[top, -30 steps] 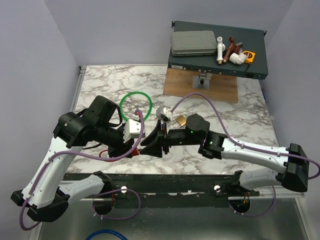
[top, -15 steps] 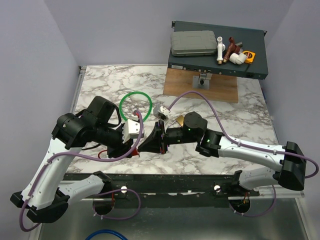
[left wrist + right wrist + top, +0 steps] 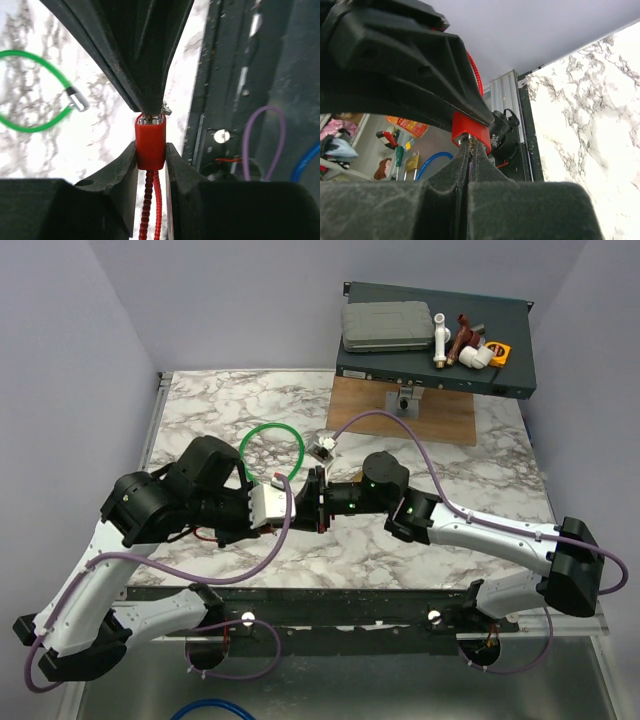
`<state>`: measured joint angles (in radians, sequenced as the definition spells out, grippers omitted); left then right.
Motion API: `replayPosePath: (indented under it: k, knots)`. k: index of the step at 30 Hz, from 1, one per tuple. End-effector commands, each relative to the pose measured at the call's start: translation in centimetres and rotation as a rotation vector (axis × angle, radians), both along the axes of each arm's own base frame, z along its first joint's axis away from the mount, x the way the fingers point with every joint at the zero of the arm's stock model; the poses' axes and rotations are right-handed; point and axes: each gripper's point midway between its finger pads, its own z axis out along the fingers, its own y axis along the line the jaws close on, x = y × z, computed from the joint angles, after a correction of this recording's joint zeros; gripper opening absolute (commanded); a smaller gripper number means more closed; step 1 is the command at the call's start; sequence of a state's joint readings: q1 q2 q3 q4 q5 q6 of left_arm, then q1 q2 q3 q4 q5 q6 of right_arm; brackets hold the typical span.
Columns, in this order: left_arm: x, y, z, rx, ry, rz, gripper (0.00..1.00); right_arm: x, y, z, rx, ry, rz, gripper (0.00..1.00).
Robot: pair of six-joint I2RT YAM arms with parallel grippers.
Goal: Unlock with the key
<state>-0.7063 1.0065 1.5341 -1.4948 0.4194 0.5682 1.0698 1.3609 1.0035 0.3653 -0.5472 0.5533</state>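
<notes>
Between left fingers (image 3: pixel 121 172), red lock (image 3: pixel 150 141); right fingers (image 3: pixel 447 175) pinching

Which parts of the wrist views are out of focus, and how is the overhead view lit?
Left wrist: the red lock is sharp, the green cable loop behind it soft. Right wrist: the right gripper is a dark blur along the bottom, the marble table crisper. Top external: evenly lit, soft shadows, no obvious glare.
</notes>
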Motion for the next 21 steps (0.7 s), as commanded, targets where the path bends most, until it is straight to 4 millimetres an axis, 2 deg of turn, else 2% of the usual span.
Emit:
replayPosePath:
  k: [1, 3, 9, 15, 21]
  knots:
    - [5.2, 0.5, 0.5, 0.124, -0.296, 0.035, 0.0, 0.0, 0.3, 1.6, 0.021, 0.104, 0.008, 0.01]
    - [6.2, 0.5, 0.8, 0.135, -0.351, 0.047, 0.0, 0.4, 0.2, 1.4, 0.006, 0.13, -0.022, 0.01]
    - [9.0, -0.1, 4.5, 0.048, -0.54, 0.136, 0.0, 2.1, 0.1, 1.4, 0.002, 0.262, -0.105, 0.01]
    - [10.6, 0.4, 5.3, 0.035, -0.652, 0.206, 0.0, 3.3, 0.5, 1.3, -0.005, 0.417, -0.119, 0.01]
    - [12.4, 1.4, 6.2, 0.08, -0.809, 0.253, 0.0, 3.0, 1.3, 1.3, -0.035, 0.546, -0.056, 0.01]
